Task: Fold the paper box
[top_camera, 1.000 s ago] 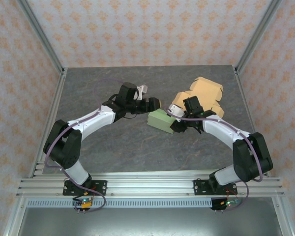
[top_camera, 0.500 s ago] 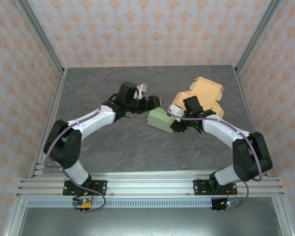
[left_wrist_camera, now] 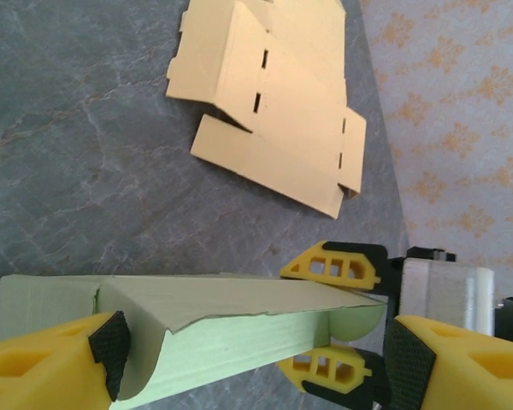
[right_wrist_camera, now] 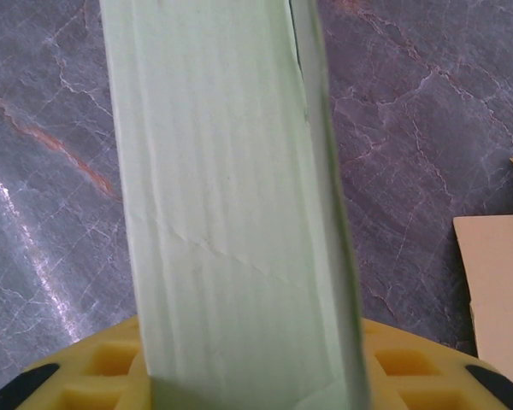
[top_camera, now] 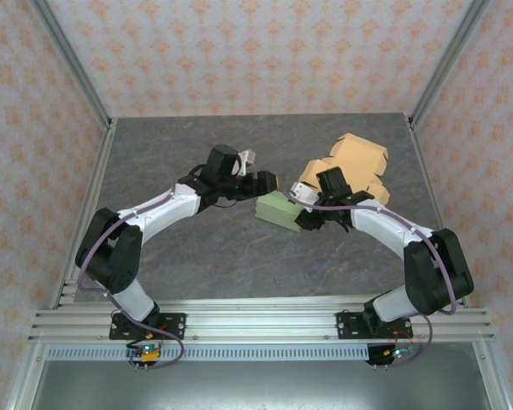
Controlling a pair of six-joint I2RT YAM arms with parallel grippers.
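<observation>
- Lying near the middle of the grey stone-patterned table (top_camera: pixel 197 248), the green paper box (top_camera: pixel 276 207) is seen between the two grippers in the top view. Whether it rests on the surface or is lifted just off it cannot be told.
- The box is clamped at one end by the right gripper (top_camera: pixel 305 215). In the right wrist view the yellow fingers (right_wrist_camera: pixel 94 371) are pressed to either side of the green card. The card runs straight up the frame, away from the right gripper (right_wrist_camera: pixel 248 380).
- The same grasp is shown in the left wrist view. There the right gripper (left_wrist_camera: pixel 329 318) is closed on the far end of the green paper box (left_wrist_camera: pixel 231 329), with one yellow finger above the card and one below.
- The left gripper (top_camera: pixel 271 181) is held spread wide, with nothing grasped. In its own view the black pads (left_wrist_camera: pixel 109 342) are set at opposite ends of the box's length, so the left gripper (left_wrist_camera: pixel 256 354) is seen straddling the box. Whether the pads touch the card cannot be told.
- A long flap is seen slanted over the top of the box, with its edge left free.
- A tan cardboard blank (top_camera: pixel 352 164) is laid flat on the table beyond the box, toward the far right corner. In the left wrist view, narrow slots are seen cut in the tan cardboard blank (left_wrist_camera: pixel 265 102), which is kept apart from the green card.
</observation>
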